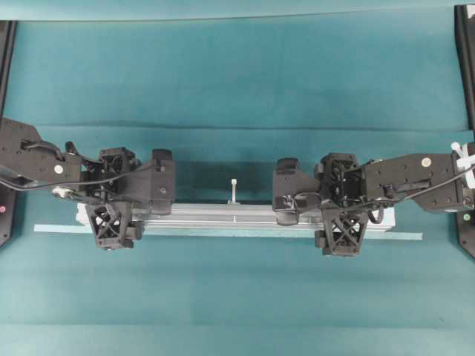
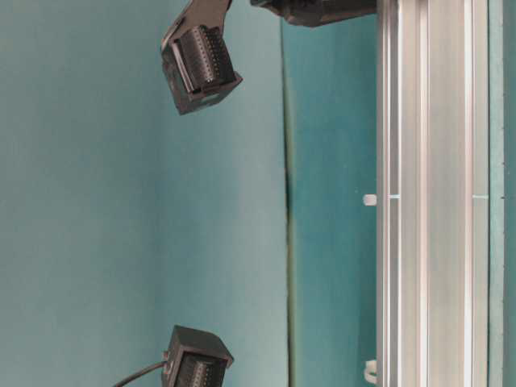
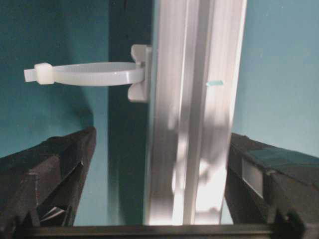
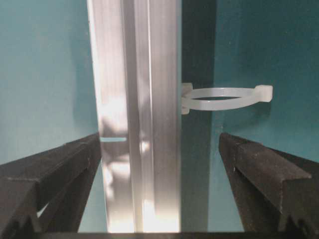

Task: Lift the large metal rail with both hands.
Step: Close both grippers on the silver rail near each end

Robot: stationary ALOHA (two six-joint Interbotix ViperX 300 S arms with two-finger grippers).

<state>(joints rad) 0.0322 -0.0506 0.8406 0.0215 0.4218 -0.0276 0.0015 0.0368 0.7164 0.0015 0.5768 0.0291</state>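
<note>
Seen from the left wrist, the left gripper stands with its jaws wide apart, and the large metal rail runs up between the two black fingers, nearer the right-hand finger and touching neither that can be seen. Just beyond the fingertips a white looped tie sticks out sideways from a small clip on the rail's left face. From the right wrist the picture is mirrored: the right gripper is likewise spread open, the rail passes between its fingers closer to the left-hand one, and a white tie loops off to the right a little past the tips. Farther out, the overhead view shows both grippers straddling the rail (one near each end), which lies lengthwise on the teal cloth with a thin pale strip alongside its near edge and one white peg standing midway between the two tools. The table-level view shows the rail resting flat on the cloth.
</note>
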